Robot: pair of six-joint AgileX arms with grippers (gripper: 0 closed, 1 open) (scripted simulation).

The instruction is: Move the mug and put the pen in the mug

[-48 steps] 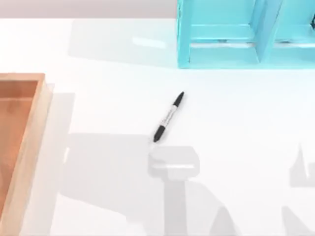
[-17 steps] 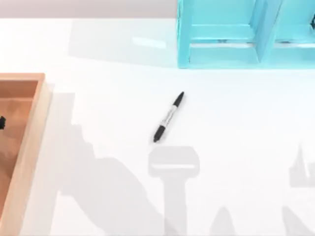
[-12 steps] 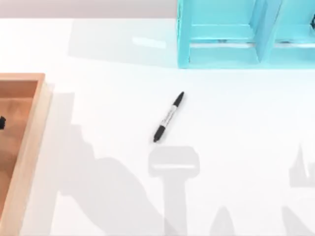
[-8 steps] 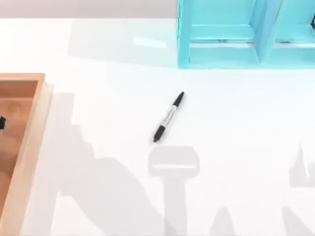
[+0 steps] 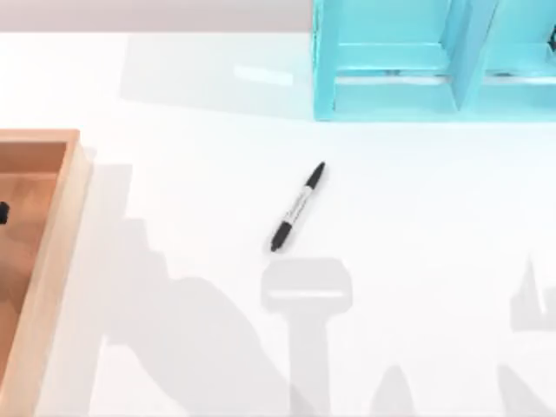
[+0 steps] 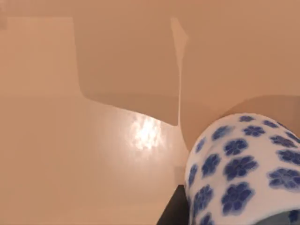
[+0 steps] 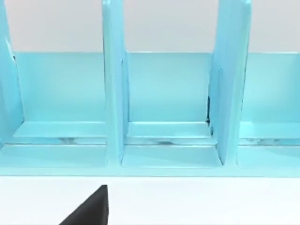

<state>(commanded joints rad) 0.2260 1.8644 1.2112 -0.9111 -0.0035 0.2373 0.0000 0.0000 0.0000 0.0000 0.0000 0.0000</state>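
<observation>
the mug [image 6: 243, 168] is seen close up in the left wrist view, over the wooden tray's floor [image 6: 84, 154]. from above, the pen [image 5: 298, 207] lies slanted on the white surface [image 5: 434, 217], open room all round, the blue rack [image 5: 391, 61] beyond. the jaws' state cannot be told.

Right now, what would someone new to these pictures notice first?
Probably the pen, lying alone and slanted on the white table near the middle of the top view. Next, the turquoise divided rack along the far edge toward the right, and the wooden tray at the left. The left wrist view shows the blue-flowered mug close up.
</observation>
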